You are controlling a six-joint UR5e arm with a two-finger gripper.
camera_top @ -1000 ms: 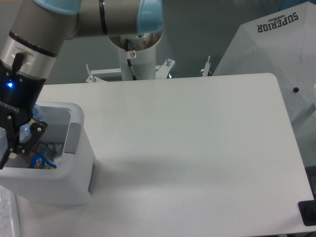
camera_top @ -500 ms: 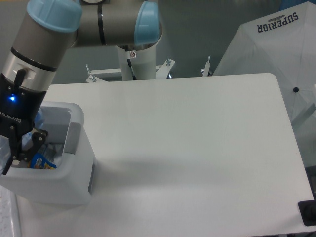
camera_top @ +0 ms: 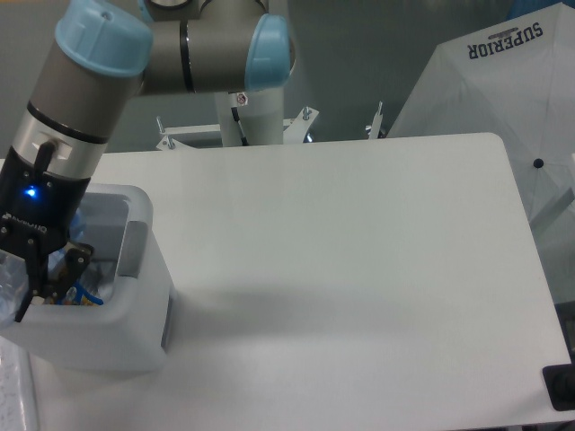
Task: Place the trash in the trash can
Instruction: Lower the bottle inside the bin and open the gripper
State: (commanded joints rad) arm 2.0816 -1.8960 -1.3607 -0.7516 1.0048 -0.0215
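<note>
A white, boxy trash can (camera_top: 135, 310) with rounded corners and a grey handle panel on its right side stands at the left edge of a white table (camera_top: 359, 269). Inside it, low down, small blue and orange scraps of a snack packet (camera_top: 79, 294) show, with pale clear material around them that is too blurred to name. At the far left edge of the view, a clear, crinkled plastic item (camera_top: 9, 278), possibly the bottle or the wrapper, sits against the end effector; too little of it shows to say which it is.

The end effector (camera_top: 40, 283), black with a lit blue light on the wrist above it, is held above the trash can, tilted toward the left edge of the view. Its fingers are out of view, and I cannot tell whether they are apart, together, or clamped on the plastic.

Beyond the table's right corner stands a white umbrella (camera_top: 503, 99) printed with the word SUPERIOR.
</note>
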